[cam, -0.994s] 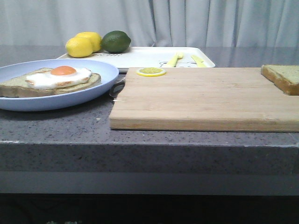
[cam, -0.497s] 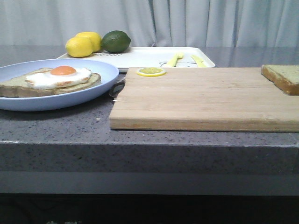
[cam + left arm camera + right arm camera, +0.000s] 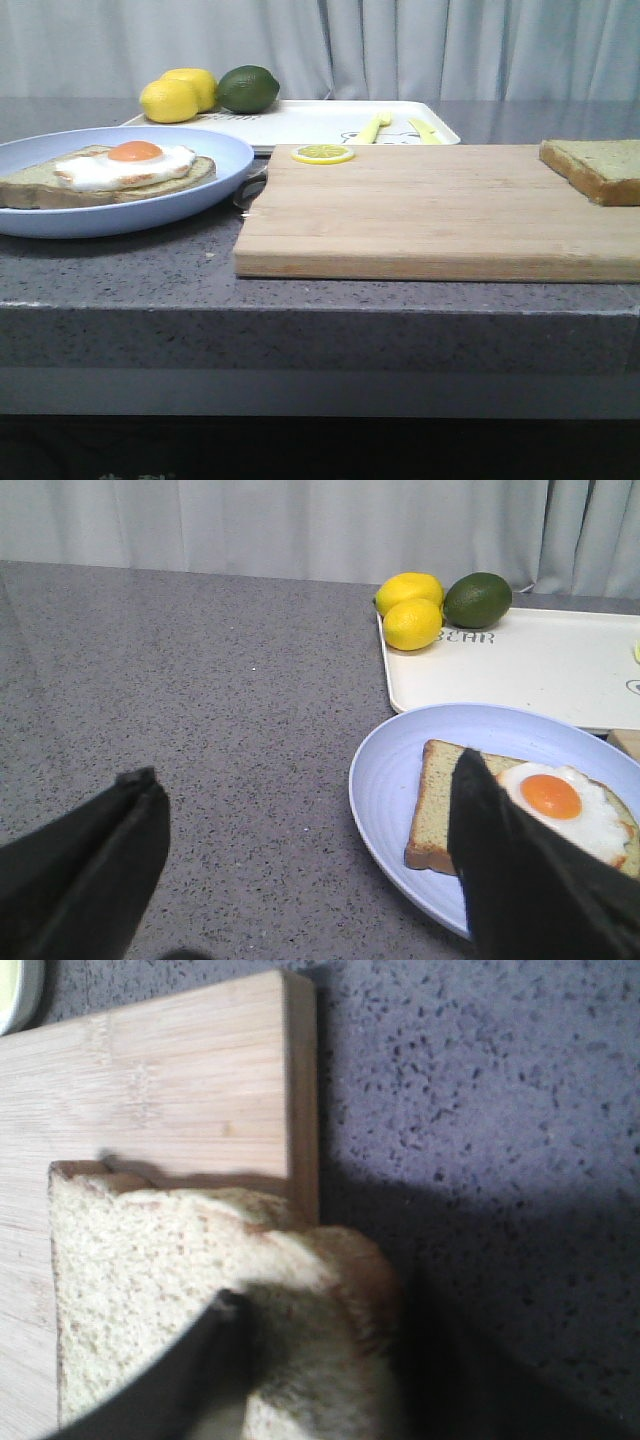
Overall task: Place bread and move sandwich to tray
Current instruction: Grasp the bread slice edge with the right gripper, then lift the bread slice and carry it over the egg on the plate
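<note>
The bread (image 3: 600, 168), a thick speckled slice with brown crust, is at the right end of the wooden cutting board (image 3: 430, 215). In the right wrist view the bread (image 3: 150, 1260) overhangs the board's (image 3: 150, 1070) corner, and my right gripper (image 3: 300, 1335) is shut on it, one dark finger (image 3: 180, 1380) pressing into its squashed edge. The sandwich (image 3: 120, 170) with its fried egg lies on the blue plate (image 3: 200, 195) at the left. My left gripper (image 3: 305, 780) hangs open over the counter beside the plate (image 3: 390, 780), near the sandwich (image 3: 520, 810). The white tray (image 3: 300, 122) sits behind.
Two lemons (image 3: 180, 95) and a lime (image 3: 248, 88) rest at the tray's left end, with yellow cutlery (image 3: 375, 127) on its right part. A lemon slice (image 3: 322, 154) lies on the board's far left corner. The dark counter's front edge runs just before the board.
The bread has shifted a little to the left along the board's right end. The plate, sandwich and tray have not moved.
</note>
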You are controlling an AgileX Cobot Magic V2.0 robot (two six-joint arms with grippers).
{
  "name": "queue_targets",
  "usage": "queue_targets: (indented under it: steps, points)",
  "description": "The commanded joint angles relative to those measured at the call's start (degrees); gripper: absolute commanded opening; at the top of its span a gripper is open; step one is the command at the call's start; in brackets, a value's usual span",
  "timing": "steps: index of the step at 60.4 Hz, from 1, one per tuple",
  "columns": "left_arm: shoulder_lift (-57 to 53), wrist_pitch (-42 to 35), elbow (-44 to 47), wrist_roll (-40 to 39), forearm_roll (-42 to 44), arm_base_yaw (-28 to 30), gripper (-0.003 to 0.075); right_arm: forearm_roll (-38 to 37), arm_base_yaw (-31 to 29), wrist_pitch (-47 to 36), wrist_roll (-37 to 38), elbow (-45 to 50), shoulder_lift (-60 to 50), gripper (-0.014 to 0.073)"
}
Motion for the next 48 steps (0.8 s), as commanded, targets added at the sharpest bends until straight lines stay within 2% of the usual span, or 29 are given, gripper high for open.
queue_targets:
  steps: [1,7,18,35,42,48]
  points:
    - [0.61,-4.57,-2.19,-0.18,0.09,0.05,0.0568,2.92,-0.21,7.55,-0.29,-1.90,-2.58,0.0083]
    - [0.61,-4.57,-2.19,-0.18,0.09,0.05,0.0568,3.24,-0.21,7.55,1.81,-1.90,-2.91,-0.0091]
    - [0.61,-4.57,-2.19,-0.18,0.09,0.05,0.0568,5.20,-0.21,7.55,4.87,-1.90,-5.39,-0.0075]
    - [0.61,-4.57,-2.19,-0.18,0.09,0.05,0.0568,23.63,0.55,7.59,5.43,-1.90,-13.10,-0.0075]
    - [0.61,-4.57,-2.19,-0.18,0.09,0.05,0.0568,28.14,3.68,7.59,5.43,-1.90,-15.17,-0.0075]
    - [0.61,-4.57,-2.19,-0.18,0.09,0.05,0.0568,31.58,9.29,7.10,5.38,-1.85,-15.50,-0.0075]
